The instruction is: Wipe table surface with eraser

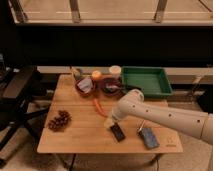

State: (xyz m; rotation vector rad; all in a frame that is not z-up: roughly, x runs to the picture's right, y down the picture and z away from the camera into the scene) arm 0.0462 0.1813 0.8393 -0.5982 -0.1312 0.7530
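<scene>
As white robot arm (160, 116) reaches in from right, pincer (111, 123) hangs low over light-brown wooden plank worktop (75, 136), just beside small flat black eraser (118, 132) lying near front edge, apparently placed for pickup before wiping. Whether pincer apart or together: cannot tell.

A green tray (146, 69) is sitting at the back right of the table (75, 140). Two dark red bowls are standing side by side left of it, the left bowl (78, 89) holding something pale, the right bowl (104, 90) something dark. An orange ball (96, 75) and a pale cup (115, 70) are standing behind them. A carrot (99, 107) is lying just up and left of the gripper (112, 125). A dark cluster (59, 121) is lying at the left, a blue-grey pad (148, 138) at the front right. A black chair (20, 92) is standing off the left edge.
</scene>
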